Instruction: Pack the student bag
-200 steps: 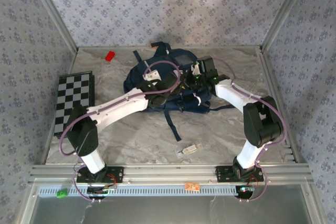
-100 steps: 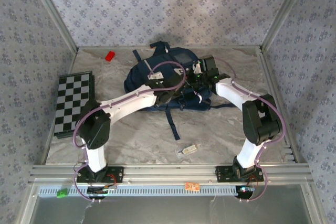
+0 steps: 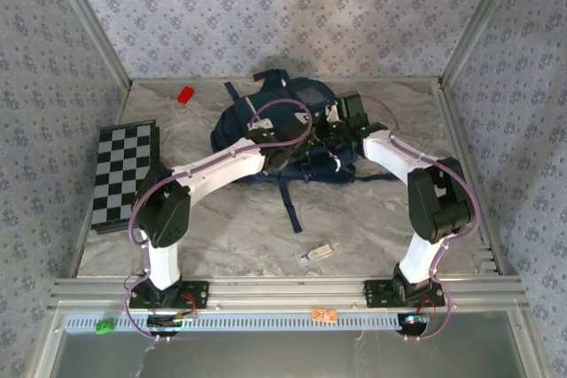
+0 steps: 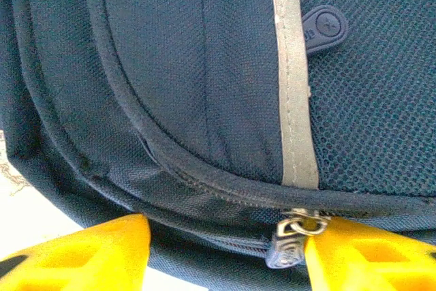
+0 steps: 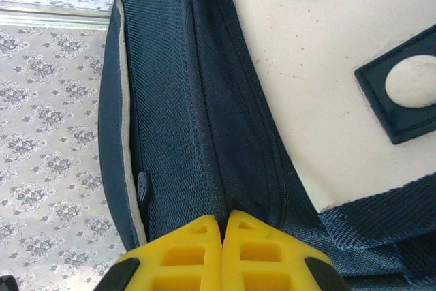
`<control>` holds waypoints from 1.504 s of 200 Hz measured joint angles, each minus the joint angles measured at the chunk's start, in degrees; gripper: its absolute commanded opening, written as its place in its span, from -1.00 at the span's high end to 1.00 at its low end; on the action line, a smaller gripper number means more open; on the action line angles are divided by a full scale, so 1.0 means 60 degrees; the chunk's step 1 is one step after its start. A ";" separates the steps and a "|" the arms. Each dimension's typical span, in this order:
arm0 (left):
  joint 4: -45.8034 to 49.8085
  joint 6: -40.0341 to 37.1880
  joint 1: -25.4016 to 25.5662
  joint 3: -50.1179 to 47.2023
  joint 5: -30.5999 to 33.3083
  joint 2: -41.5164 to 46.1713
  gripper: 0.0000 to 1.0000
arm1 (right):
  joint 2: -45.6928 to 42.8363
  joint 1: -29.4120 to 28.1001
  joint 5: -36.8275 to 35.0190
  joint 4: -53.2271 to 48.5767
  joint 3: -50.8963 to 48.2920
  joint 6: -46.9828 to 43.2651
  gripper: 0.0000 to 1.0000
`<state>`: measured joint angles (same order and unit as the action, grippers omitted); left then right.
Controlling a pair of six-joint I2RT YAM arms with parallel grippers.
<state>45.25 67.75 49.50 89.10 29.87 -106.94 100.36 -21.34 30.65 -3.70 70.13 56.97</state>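
Observation:
The student bag [image 3: 283, 121], navy with white patches, lies at the back middle of the table. My left gripper [image 3: 285, 153] rests at its near side, open. In the left wrist view its yellow fingers [image 4: 88, 253] stand wide apart around the bag's lower seam, and a metal zipper pull [image 4: 293, 242] sits beside the right finger. My right gripper [image 3: 330, 135] presses on the bag's right side. It is shut, and its yellow fingertips [image 5: 204, 236] pinch a ridge of navy fabric beside a white patch [image 5: 320, 86].
A black-and-white checkerboard [image 3: 124, 174] lies at the left edge. A red block [image 3: 185, 94] sits at the back left. A dark strap [image 3: 291, 210] trails from the bag toward a small clear item [image 3: 319, 252] near the front.
My left arm has reached further in toward the bag, its elbow swinging right and back. The bag has shifted slightly. The right gripper has stayed pinched on the fabric.

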 measured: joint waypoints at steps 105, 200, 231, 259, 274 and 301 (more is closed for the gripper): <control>-0.0138 -0.2116 -0.0280 0.0266 -0.0670 -0.0109 0.24 | 0.0062 0.0076 -0.0328 -0.0069 0.0160 -0.0069 1.00; -0.0696 -0.3778 -0.0546 0.0280 -0.1180 -0.0062 0.19 | 0.0131 0.0120 -0.0466 -0.0255 0.0288 -0.0259 1.00; -0.0874 -0.4546 -0.0572 0.0262 -0.1479 0.0153 0.01 | 0.0135 0.0117 -0.0466 -0.0375 0.0368 -0.0357 1.00; -0.0922 -0.5570 -0.0608 0.0237 -0.1628 0.0382 0.00 | 0.0135 0.0117 -0.0470 -0.0455 0.0397 -0.0397 1.00; -0.0936 -0.6073 -0.0663 0.0237 -0.1785 0.0426 0.01 | 0.0138 0.0117 -0.0477 -0.0495 0.0408 -0.0397 1.00; -0.0903 -0.6492 -0.0772 0.0237 -0.2182 0.0430 0.05 | 0.0168 0.0117 -0.0506 -0.0561 0.0474 -0.0397 1.00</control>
<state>39.83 28.80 44.86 90.52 16.78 -104.36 101.36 -20.64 27.62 -7.07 72.97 54.59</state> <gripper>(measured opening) 0.479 0.051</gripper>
